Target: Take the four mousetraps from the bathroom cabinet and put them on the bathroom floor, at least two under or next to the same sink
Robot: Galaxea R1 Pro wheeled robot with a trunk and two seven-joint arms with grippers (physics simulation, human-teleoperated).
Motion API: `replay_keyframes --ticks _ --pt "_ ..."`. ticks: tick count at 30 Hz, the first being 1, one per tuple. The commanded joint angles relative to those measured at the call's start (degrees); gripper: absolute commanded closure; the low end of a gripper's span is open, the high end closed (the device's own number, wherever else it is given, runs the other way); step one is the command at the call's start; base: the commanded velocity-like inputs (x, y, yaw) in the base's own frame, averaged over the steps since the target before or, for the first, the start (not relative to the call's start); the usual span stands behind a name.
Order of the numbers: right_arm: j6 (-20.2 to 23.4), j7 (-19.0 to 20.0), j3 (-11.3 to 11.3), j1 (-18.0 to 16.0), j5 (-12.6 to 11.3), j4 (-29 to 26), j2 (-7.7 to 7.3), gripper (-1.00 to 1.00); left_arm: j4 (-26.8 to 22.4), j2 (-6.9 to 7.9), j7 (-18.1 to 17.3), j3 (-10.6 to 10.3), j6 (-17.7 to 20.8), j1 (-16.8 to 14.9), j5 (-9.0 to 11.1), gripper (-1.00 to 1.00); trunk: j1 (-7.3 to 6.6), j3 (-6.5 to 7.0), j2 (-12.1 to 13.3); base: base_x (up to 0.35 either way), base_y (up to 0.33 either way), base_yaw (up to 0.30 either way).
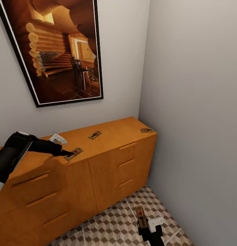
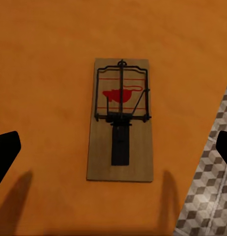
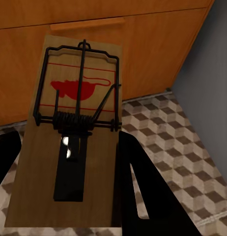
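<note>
- The right gripper (image 1: 143, 223) has its fingers clamped on one mousetrap (image 1: 141, 217), held in the air above the bathroom floor (image 1: 111, 222), in front of the cabinet (image 1: 97, 171); the right wrist view shows this trap's board (image 3: 69, 147) between the dark fingers.
- Three traps lie on the cabinet's top surface: the nearest trap (image 1: 73, 153) at the front edge, a middle trap (image 1: 95, 135) at about 1 o'clock from it, and a far trap (image 1: 146, 130) at the corner end by the side wall (image 1: 197, 102).
- The left gripper (image 1: 65, 152) reaches over the nearest trap with its fingers apart; in the left wrist view that trap (image 2: 121, 120) lies flat between the two fingertips, untouched.
- By my reading, no trap is on the floor yet: one is in hand, one is about to be grasped, two are left.
- No sink is in view, so the carried trap probably has to travel before it is set down.
- A large framed picture (image 1: 60, 48) hangs at 12 o'clock above the cabinet; it blocks nothing.
- The side wall stands close to the far trap and may cramp an arm reaching there.
</note>
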Motion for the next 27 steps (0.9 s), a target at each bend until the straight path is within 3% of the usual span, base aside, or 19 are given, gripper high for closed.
replay_keyframes --ticks 1,19,24,27 --pt "-0.1 -0.6 0.2 0.0 0.5 0.1 0.02 1.00 0.0 0.02 -0.5 0.0 0.2 -0.1 -0.6 -1.00 0.00 -0.06 0.0 0.000 0.000 0.000" --pt "-0.1 -0.6 0.2 0.0 0.5 0.1 0.04 1.00 -0.6 -0.05 -0.4 0.3 0.2 -0.1 -0.9 -1.00 0.00 -0.38 0.0 0.000 0.000 0.000" --pt "-0.1 -0.6 0.2 0.0 0.5 0.1 0.04 1.00 -0.7 -0.33 -0.4 0.4 0.2 -0.1 -3.6 -1.00 0.00 -0.51 0.0 0.000 0.000 0.000" --pt "-0.1 -0.6 0.2 0.0 0.5 0.1 0.04 1.00 -0.8 -1.37 -0.5 0.4 0.3 -0.1 -6.5 -1.00 0.00 -0.58 0.0 0.000 0.000 0.000"
